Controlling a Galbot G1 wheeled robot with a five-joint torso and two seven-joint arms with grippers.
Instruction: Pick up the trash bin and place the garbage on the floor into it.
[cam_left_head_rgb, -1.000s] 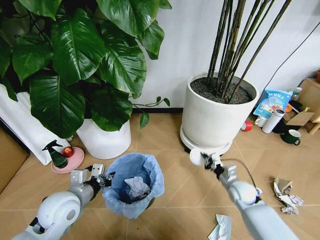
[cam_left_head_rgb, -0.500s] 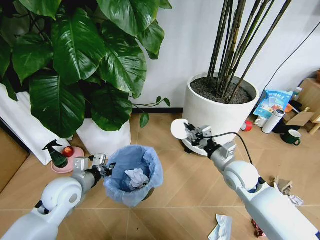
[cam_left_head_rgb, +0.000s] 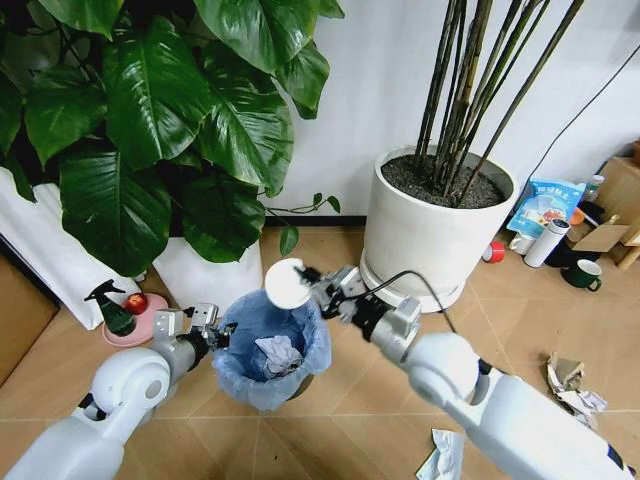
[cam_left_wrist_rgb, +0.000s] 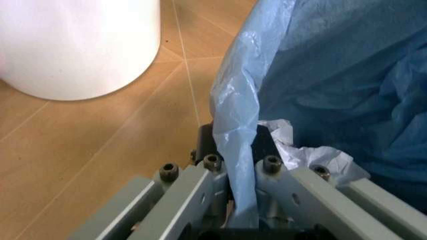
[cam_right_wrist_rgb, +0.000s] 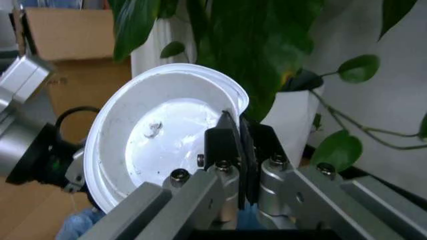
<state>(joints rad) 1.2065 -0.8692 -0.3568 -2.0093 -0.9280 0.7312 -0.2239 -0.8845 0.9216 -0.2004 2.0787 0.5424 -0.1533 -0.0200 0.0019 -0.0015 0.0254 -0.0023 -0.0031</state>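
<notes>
The trash bin (cam_left_head_rgb: 268, 372), dark with a ruffled light-blue bag, is held near the floor in front of the leafy plant. My left gripper (cam_left_head_rgb: 216, 336) is shut on its near-left rim; in the left wrist view the fingers (cam_left_wrist_rgb: 200, 175) pinch the blue bag edge (cam_left_wrist_rgb: 240, 125). Crumpled white tissue (cam_left_head_rgb: 277, 354) lies inside the bin. My right gripper (cam_left_head_rgb: 318, 290) is shut on a white plastic bowl, which hangs over the bin's far rim. The right wrist view shows the bowl (cam_right_wrist_rgb: 160, 145) clamped at its edge. More garbage lies on the floor: crumpled paper (cam_left_head_rgb: 576, 390) and a wrapper (cam_left_head_rgb: 441, 458).
A white pot with bamboo stems (cam_left_head_rgb: 435, 225) stands right of the bin. A white pot with the big-leaved plant (cam_left_head_rgb: 205, 280) stands behind it. A green spray bottle (cam_left_head_rgb: 113, 308) and pink dish (cam_left_head_rgb: 140, 322) sit at the left. A white flask (cam_left_head_rgb: 546, 241) and green mug (cam_left_head_rgb: 583, 273) stand at the far right.
My right arm has swung left with the white bowl, from in front of the bamboo pot to over the bin. The left gripper and the bin have risen slightly.
</notes>
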